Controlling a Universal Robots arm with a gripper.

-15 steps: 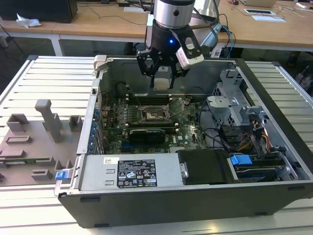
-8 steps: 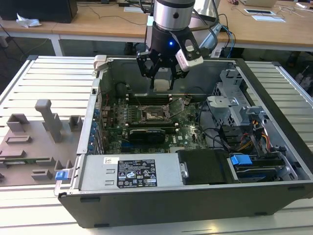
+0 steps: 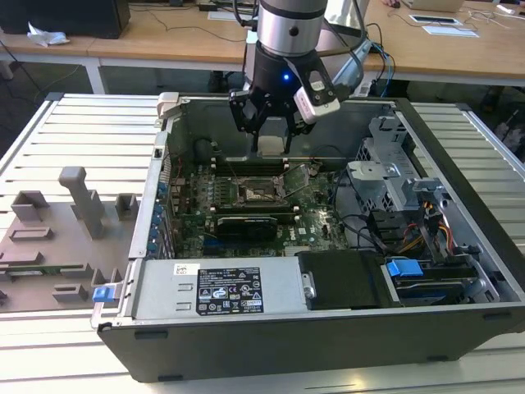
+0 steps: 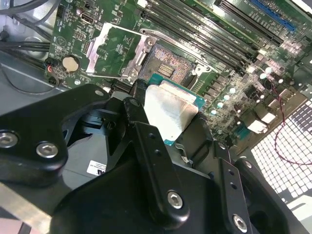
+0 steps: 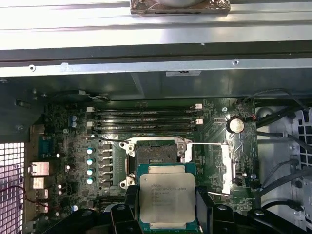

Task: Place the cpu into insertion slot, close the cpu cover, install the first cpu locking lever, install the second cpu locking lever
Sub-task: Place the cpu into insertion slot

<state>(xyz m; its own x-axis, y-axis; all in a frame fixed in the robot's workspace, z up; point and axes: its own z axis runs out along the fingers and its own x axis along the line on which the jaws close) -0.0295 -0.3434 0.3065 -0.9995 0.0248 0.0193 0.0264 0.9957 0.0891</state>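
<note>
In the upper centre of the exterior view, your end effector (image 3: 271, 149) hangs inside the open computer case (image 3: 271, 328), its fingers clamped on the cpu (image 5: 167, 200). The chip is held above the bare insertion slot (image 5: 156, 155). The cpu cover (image 5: 227, 168) lies swung open beside the slot.

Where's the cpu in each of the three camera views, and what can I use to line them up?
Exterior view: the cpu, held in the gripper, above the motherboard.
Second wrist view: the cpu, gripped, beside the open insertion slot.
First wrist view: the cpu, gripped, beside that slot.
Shared landmark: the insertion slot with its silvery rim.
</note>
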